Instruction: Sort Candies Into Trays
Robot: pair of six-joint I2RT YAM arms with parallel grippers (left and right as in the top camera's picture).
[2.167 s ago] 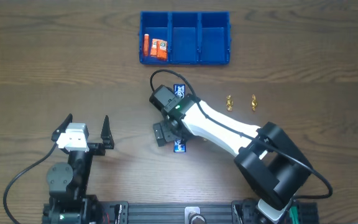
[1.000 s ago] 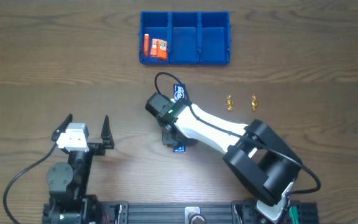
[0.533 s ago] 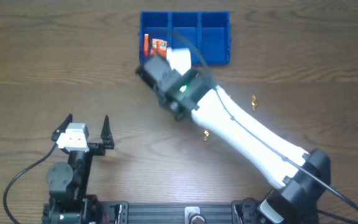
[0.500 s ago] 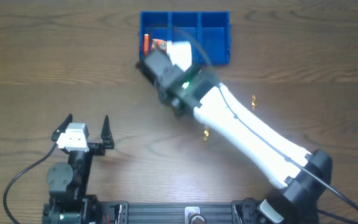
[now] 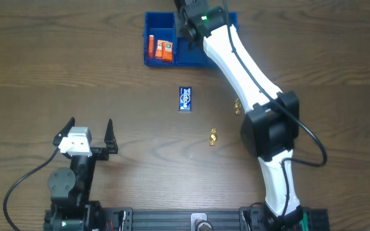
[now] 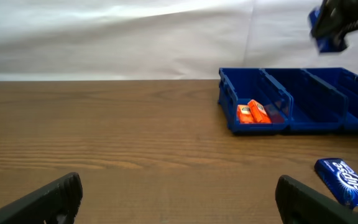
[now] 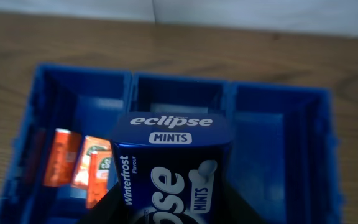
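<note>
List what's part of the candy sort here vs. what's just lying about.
Job: blue tray; orange candies in it; held mint box in right gripper; loose mint box on table; gold candies.
Lying about: left gripper, open; black cable; white backdrop.

A blue three-compartment plastic tray (image 5: 172,63) is set far centre on the brown wooden table (image 5: 56,70). A blue mint packet (image 5: 185,99) and a gold-wrapped candy (image 5: 214,136) are laid nearer.

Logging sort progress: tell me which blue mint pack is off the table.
The mint pack held by the right gripper above the blue tray. The other pack lies flat on the table, outside the tray.
</note>
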